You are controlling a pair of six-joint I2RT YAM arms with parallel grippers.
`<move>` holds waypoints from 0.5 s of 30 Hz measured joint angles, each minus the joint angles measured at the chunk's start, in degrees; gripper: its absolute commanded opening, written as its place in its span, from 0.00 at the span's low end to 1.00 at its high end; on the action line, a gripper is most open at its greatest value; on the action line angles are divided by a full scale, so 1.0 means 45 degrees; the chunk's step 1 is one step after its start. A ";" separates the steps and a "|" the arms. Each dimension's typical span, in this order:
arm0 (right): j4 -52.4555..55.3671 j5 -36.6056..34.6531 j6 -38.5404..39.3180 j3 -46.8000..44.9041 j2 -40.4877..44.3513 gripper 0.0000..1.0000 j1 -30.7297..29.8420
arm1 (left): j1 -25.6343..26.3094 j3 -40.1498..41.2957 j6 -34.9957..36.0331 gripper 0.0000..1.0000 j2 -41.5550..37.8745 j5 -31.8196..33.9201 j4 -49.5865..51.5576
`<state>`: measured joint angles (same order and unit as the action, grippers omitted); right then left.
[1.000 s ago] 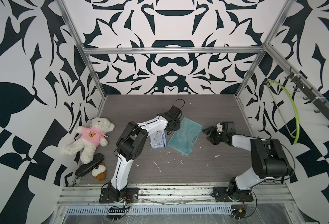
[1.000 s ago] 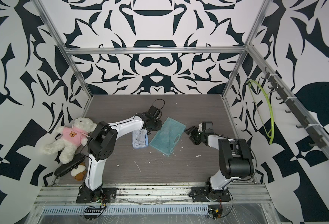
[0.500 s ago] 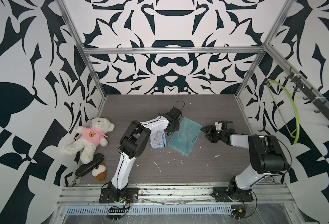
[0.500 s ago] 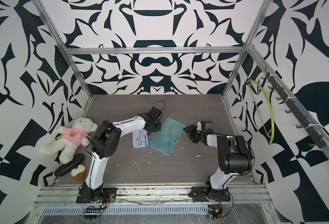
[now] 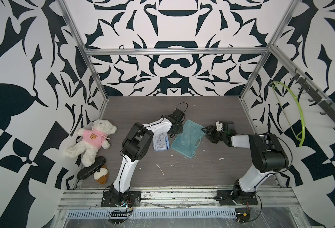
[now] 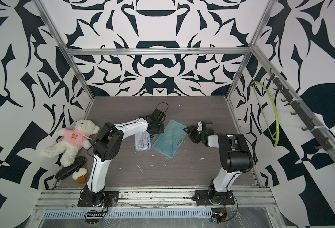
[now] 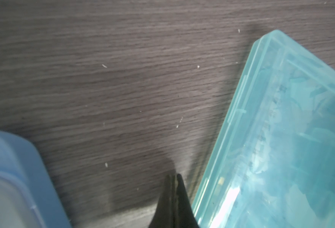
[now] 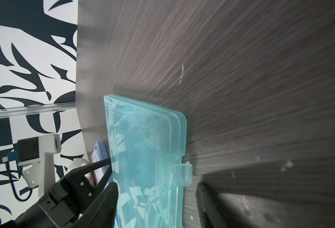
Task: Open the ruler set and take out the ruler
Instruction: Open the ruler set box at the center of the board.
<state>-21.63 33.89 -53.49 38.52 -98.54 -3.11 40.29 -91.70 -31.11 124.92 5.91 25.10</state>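
The right gripper [image 8: 156, 183] stands partly spread. Its 2 fingers [image 8: 103, 205] straddle an edge of the ruler set [image 8: 148, 142] near the clear latch tab [image 8: 182, 173]; whether they press on the plastic cannot be told. In a top view it sits at the set's far right corner.

The left gripper [image 7: 173, 178] has its fingers pressed together and holds nothing. Its tip is low over the table [image 7: 123, 79], just beside the set's long left edge, between it and a blue case [image 7: 14, 177].

The ruler set [image 5: 186, 138] is a teal see-through case lying flat mid-table, lid shut. Its long axis runs diagonally from far right to near left. Ruler markings show through the lid.
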 measured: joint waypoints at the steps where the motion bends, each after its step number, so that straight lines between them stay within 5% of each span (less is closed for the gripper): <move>1: -0.0083 -0.0005 -0.0034 0.0000 -0.0039 0.65 -0.0039 | 0.0005 0.0000 0.0000 0.00 0.0000 -0.0010 -0.0005; 15: -0.3065 0.0121 -0.0680 -0.0316 -0.1059 0.66 -0.0389 | 0.0126 0.0000 0.0000 0.00 0.0029 -0.0126 -0.0092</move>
<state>-35.42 34.44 -56.55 37.10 -103.31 -4.86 40.86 -91.70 -31.11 125.05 5.34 24.69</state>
